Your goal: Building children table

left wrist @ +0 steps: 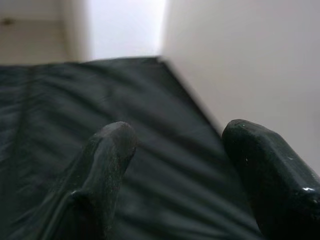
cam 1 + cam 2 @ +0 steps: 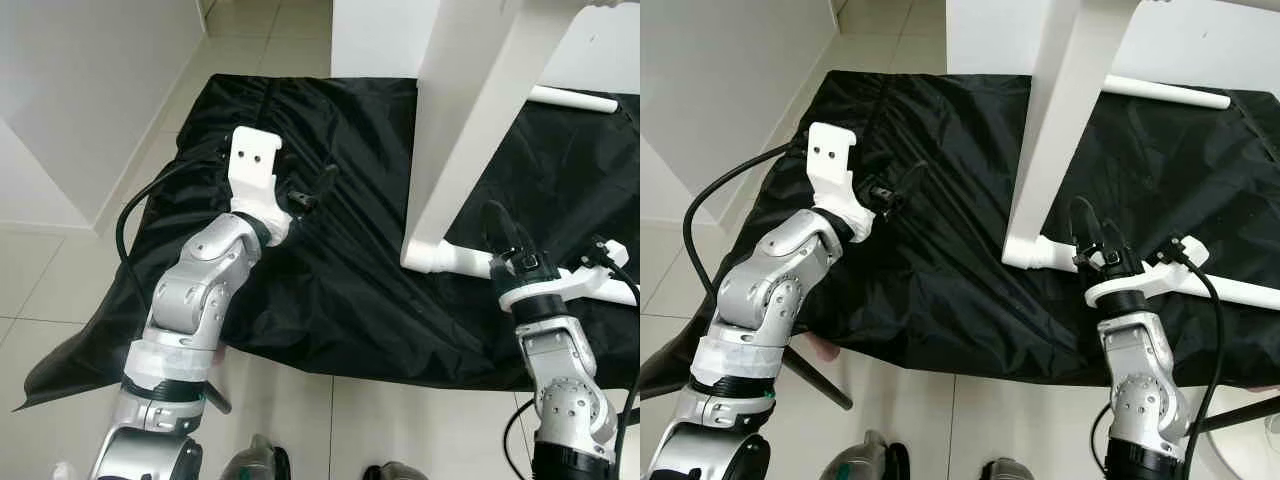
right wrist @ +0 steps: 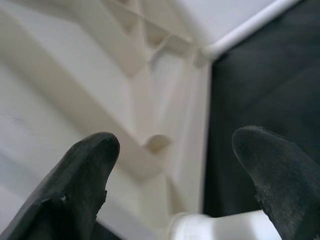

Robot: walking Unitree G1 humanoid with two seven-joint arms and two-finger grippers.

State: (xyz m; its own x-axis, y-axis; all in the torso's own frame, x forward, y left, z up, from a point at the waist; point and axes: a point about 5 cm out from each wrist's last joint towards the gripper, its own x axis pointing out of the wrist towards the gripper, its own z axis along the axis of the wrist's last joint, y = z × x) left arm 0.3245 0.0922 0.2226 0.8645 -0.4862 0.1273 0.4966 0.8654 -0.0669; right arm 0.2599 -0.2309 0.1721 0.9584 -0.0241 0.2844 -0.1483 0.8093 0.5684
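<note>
Now the right gripper [image 3: 170, 165] is spread wide, the white table [image 3: 75, 75] just past its fingertips. The left gripper [image 1: 185, 165] gapes over the black cloth [image 1: 75, 100], holding nothing. A hard bump could tip the table.

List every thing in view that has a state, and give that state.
left gripper: open, empty, over the black cloth.
right gripper: open, empty, beside the white table frame.
white table frame: tipped on the cloth, tube ends resting on it.
black cloth: spread on the work table, wrinkled.

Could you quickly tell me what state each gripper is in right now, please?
Left gripper: jaws open, empty, over the black cloth.
Right gripper: jaws open, empty, by the white table leg.
</note>
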